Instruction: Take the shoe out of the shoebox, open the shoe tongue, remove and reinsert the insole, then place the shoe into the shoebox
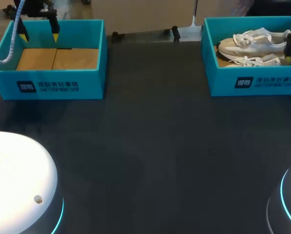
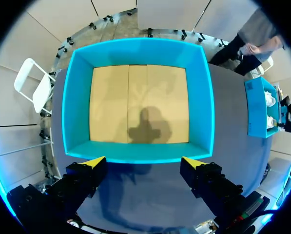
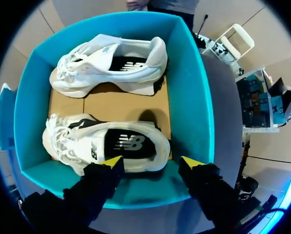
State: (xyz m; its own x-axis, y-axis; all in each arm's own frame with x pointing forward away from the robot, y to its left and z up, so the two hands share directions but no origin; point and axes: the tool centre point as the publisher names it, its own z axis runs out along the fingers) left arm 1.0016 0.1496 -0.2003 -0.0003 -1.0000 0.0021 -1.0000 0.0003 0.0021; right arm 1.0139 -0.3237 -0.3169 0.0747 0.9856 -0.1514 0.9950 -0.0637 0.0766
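One shoe (image 3: 135, 146) lies under the right gripper (image 3: 151, 162) — fingers apart, likely to lift it — the left gripper (image 2: 144, 161), likewise spread, over the other box (image 2: 140, 48)

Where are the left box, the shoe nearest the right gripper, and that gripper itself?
left box (image 2: 138, 51): left wrist view, on its far inner wall.
shoe nearest the gripper (image 3: 130, 144): right wrist view, on its dark insole.
right gripper (image 3: 150, 161): right wrist view, midway between its yellow tips.

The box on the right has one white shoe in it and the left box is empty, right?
No, the right box holds two, not one: the right wrist view shows a near shoe and a far shoe, both white. The left box is empty.
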